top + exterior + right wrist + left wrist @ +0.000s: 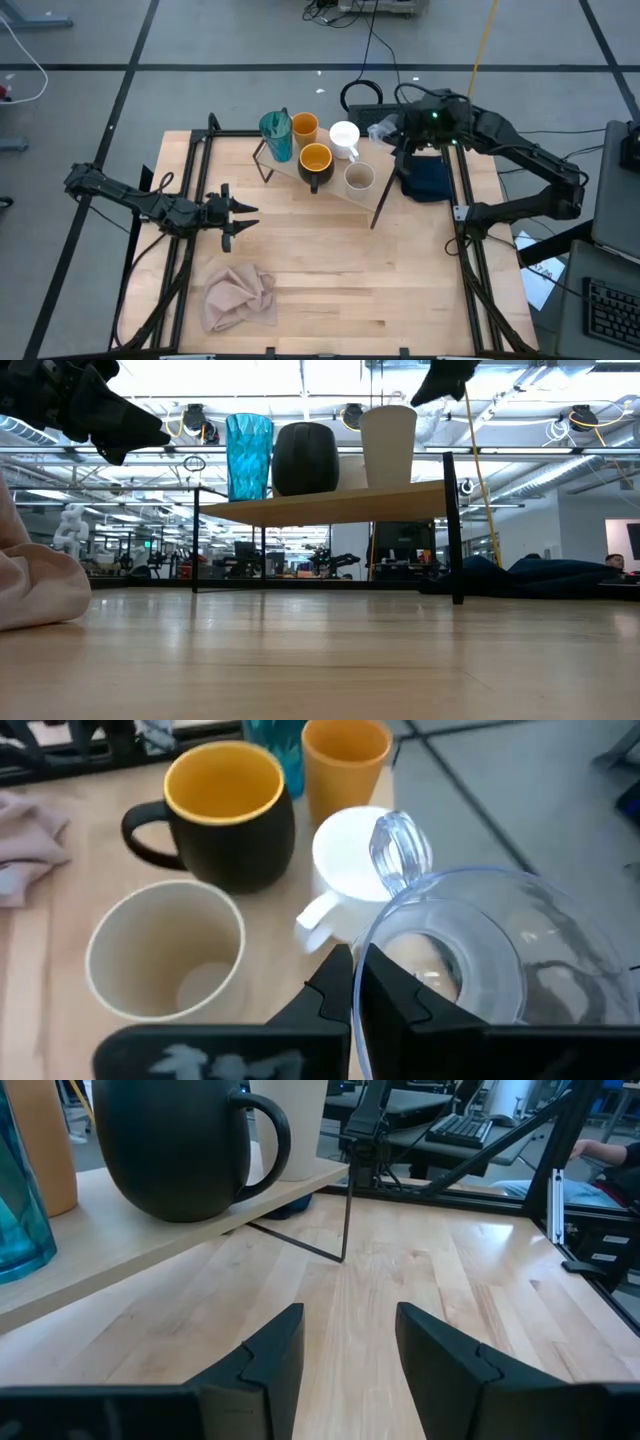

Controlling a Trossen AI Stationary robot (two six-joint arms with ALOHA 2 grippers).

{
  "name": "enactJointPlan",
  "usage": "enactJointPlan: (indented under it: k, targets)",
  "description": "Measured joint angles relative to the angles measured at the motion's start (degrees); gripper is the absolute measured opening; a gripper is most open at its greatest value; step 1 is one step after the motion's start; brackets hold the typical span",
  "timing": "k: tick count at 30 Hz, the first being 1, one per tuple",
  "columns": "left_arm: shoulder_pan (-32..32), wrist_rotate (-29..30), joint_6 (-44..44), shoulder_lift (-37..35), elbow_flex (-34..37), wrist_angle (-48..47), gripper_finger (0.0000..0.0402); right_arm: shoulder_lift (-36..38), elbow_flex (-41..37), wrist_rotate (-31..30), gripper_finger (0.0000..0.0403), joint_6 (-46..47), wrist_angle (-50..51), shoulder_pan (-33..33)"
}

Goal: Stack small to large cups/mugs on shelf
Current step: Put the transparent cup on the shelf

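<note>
The shelf [335, 187] carries a teal tumbler [276, 135], an orange cup [304, 128], a black mug with orange inside [315, 160], a white handled mug [345, 137] and a beige cup [359, 179], each standing on its base. My right gripper [398, 135] is at the shelf's far right end, shut on a clear glass [450, 950] beside the white mug [345, 870]. My left gripper [243, 215] is open and empty above the table, left of the shelf, its fingers pointing right, over bare table in front of the shelf. My right gripper holds the clear glass by its rim [365, 955], on the side toward the table's near edge. The glass wall runs between the two fingers, one finger inside the glass and one outside. The fingers come from above. The glass's mouth faces up; whether it rests on anything I cannot tell.
A pink cloth [240, 298] lies crumpled near the table's front left. A navy cloth [428, 178] lies right of the shelf, under my right arm. Bare tabletop lies between the shelf and the near edge. The shelf's thin black legs [455, 530] stand on the table.
</note>
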State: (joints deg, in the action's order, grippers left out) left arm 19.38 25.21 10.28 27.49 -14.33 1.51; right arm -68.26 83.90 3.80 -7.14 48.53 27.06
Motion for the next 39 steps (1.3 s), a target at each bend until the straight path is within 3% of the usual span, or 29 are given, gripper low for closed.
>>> enactJointPlan:
  k: [19,32,39]
  targets:
    - [0.0,0.2,0.2,0.0,0.0,-0.5,0.0159,-6.8,-0.2,0.8,0.0,1.2,7.2,0.4]
    - [0.0,0.3,0.0,0.0,0.0,-0.5,0.0159,-6.7,-7.0,1.0,0.0,3.5,5.4,0.3]
    - [0.0,0.3,0.0,0.0,0.0,-0.5,0.0159,-6.7,-7.1,4.1,0.0,3.9,3.8,0.1]
